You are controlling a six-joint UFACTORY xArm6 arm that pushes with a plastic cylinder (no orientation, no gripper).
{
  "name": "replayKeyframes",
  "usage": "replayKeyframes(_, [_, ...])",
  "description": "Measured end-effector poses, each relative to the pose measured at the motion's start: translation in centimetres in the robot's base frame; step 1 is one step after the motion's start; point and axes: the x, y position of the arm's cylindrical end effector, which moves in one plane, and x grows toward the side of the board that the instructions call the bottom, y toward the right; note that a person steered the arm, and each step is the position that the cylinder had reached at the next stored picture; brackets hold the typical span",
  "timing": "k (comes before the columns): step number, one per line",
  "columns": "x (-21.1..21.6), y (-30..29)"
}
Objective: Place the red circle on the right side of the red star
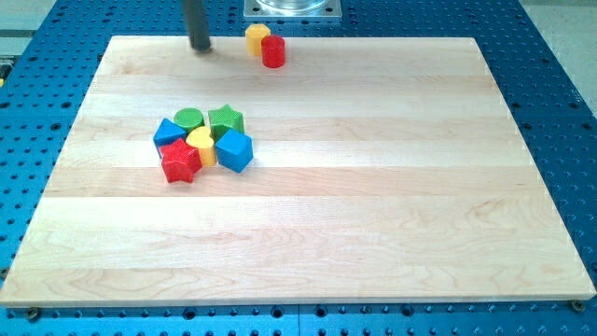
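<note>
The red circle [273,51] stands near the board's top edge, touching a yellow block [256,38] at its upper left. The red star [179,162] lies at the view's left, at the lower left of a tight cluster. My tip [201,48] is at the board's top edge, left of the red circle and the yellow block, apart from both, and well above the cluster.
The cluster around the red star holds a blue block [169,132], a green circle [189,119], a green star [225,119], a yellow heart [201,144] and a blue cube [233,149]. The wooden board [373,205] lies on a blue perforated table [560,84].
</note>
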Motion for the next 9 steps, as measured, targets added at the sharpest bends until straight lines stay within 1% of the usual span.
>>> replayKeyframes(1, [-0.2,1.9])
replayKeyframes(2, [0.7,10.0])
replayKeyframes(3, [5.4,17.0])
replayKeyframes(4, [7.4,17.5])
replayKeyframes(5, [5.0,23.6])
replayKeyframes(6, [-0.1,25.3])
replayKeyframes(8, [-0.1,23.6])
replayKeyframes(9, [0.9,15.1])
